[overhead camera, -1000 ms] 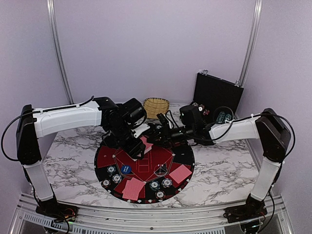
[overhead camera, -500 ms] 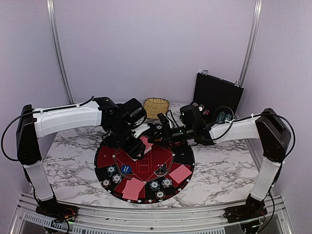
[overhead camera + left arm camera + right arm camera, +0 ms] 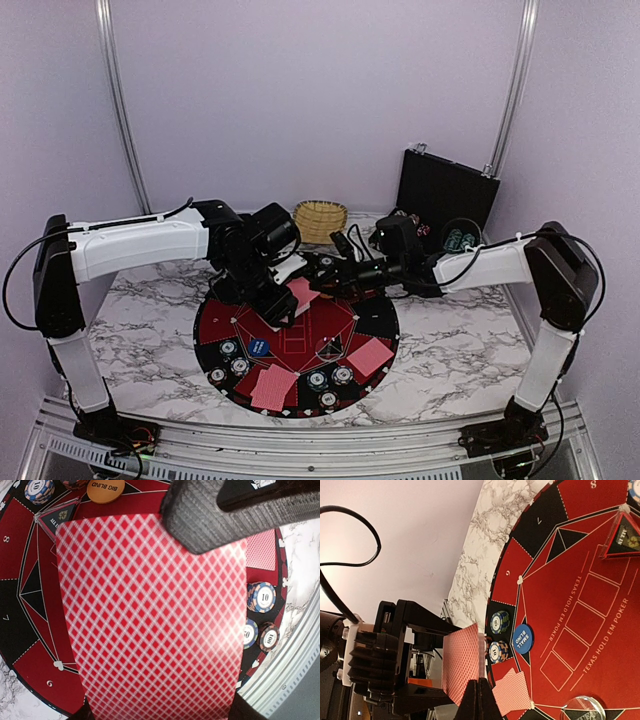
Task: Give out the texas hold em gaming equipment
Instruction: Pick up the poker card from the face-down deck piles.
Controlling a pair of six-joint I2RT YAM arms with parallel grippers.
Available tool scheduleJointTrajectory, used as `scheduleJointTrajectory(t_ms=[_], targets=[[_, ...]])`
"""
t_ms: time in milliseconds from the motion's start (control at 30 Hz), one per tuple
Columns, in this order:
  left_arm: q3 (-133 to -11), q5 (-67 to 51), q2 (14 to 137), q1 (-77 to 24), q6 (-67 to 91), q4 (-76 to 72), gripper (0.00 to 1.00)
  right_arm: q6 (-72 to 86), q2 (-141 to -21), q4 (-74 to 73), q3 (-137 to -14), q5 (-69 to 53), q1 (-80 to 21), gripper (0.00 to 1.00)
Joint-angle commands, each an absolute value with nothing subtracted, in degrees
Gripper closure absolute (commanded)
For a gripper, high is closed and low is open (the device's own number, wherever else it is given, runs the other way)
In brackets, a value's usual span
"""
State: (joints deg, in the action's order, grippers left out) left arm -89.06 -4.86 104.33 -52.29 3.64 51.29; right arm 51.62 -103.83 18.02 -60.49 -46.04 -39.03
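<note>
Card stack (image 3: 150, 630) tight in left tool (image 3: 286, 302), one card (image 3: 461, 662) tight in right tool (image 3: 479, 694).

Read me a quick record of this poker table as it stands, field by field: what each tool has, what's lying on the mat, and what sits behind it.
left tool: shut on a stack of red-backed cards, over the far part of the mat
right tool: shut, pinching one card's edge
mat: round, black and red, on the marble table
dealt cards: red-backed, at two near spots
buttons: blue small blind disc, orange big blind disc
chips: small stacks by the rim
behind mat: wicker basket, black case
</note>
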Motion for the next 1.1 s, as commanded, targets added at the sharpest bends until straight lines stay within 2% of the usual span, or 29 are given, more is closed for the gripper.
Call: scheduleJointTrajectory(t_ms=[0, 1067], targets=[[-88.9, -4.9, 103.5, -52.4, 3.7, 51.6, 0.51, 53.1, -101.8, 20.4, -59.9, -46.2, -38.2, 1.00], [-88.7, -4.4, 103.0, -52.0, 3.7, 51.5, 0.51, 62.6, -99.9, 32.3, -54.9, -51.2, -36.2, 1.00]])
